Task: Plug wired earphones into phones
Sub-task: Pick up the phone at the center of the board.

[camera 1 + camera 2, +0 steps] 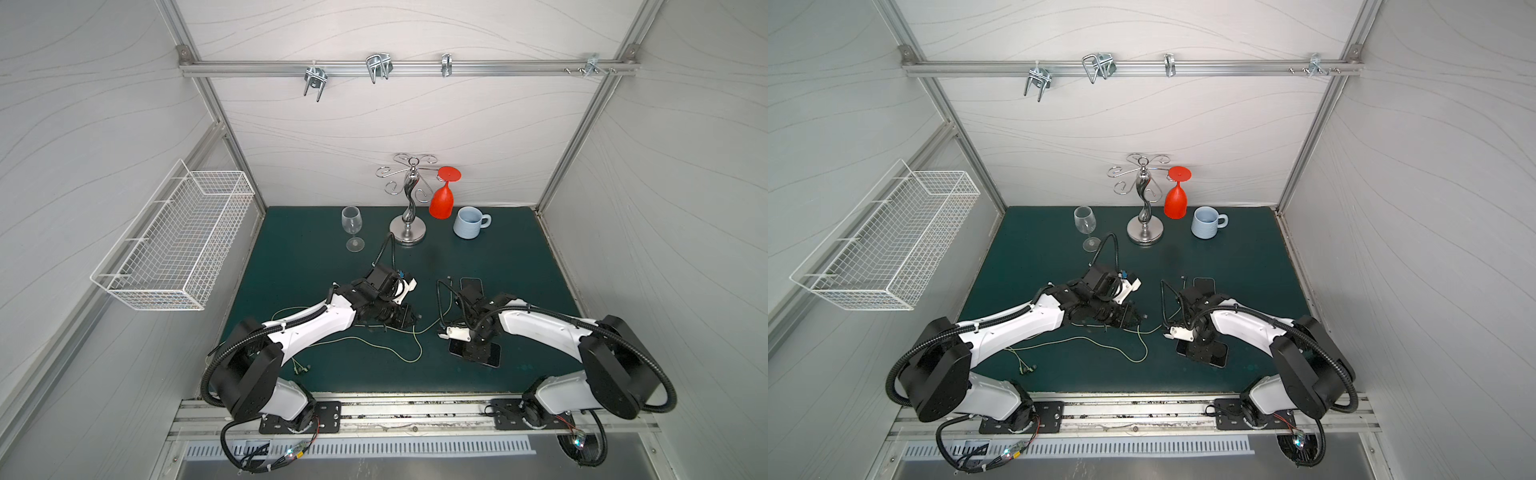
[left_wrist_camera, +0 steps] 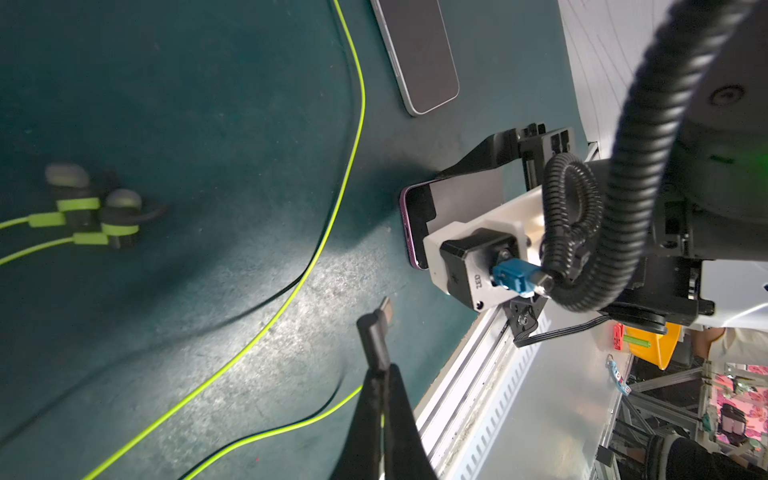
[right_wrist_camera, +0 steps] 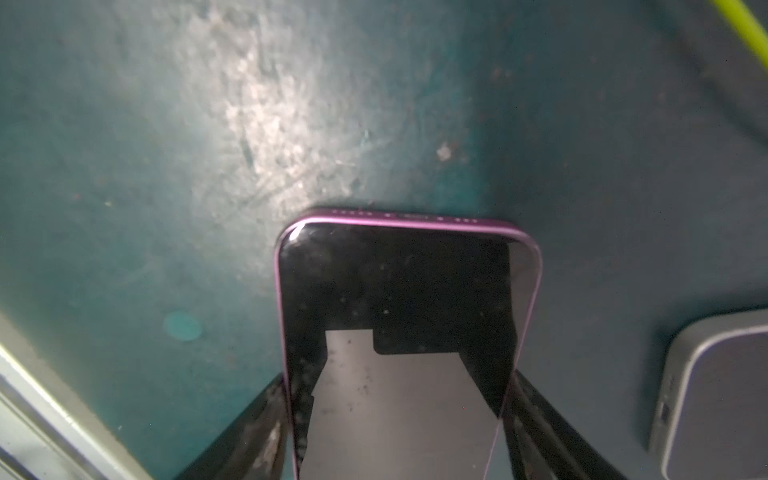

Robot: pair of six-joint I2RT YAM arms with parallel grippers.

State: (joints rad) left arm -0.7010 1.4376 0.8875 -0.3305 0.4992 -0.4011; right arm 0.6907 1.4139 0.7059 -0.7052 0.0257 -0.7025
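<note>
The cell I am working in is a white-walled box on an aluminium frame, floored by a dark teal surface (image 1: 299, 257). A white wire basket (image 1: 178, 241) hangs on the wall to the left.

Both arms reach inward from the near rail. At the back stand a chrome glass rack (image 1: 409, 199) with a red goblet (image 1: 442, 199) hanging upside down from it, a pale blue mug (image 1: 469, 222) and a clear wine glass (image 1: 352, 226).

The purple-edged phone (image 3: 395, 282) lies flat, screen up, on the near right part of the surface, under my right arm. My right end effector (image 3: 399, 395) is spread to the phone's width, one finger (image 3: 274, 415) at each long edge. I cannot tell whether they press it or only flank it. The grey-edged phone (image 1: 471, 284) lies flat farther back, apart from the first.

The yellow-green earphone cables (image 2: 349, 166) loop loosely across the middle of the surface between the arms.

My left end effector (image 2: 384, 370) is pressed together, pinching a dark plug (image 2: 374, 328) by its body. The plug is above the surface, its metal tip aimed toward the short end of the purple-edged phone, near it but not touching.

A pair of earbuds (image 2: 95, 208) lies side by side on the surface near the left arm.
</note>
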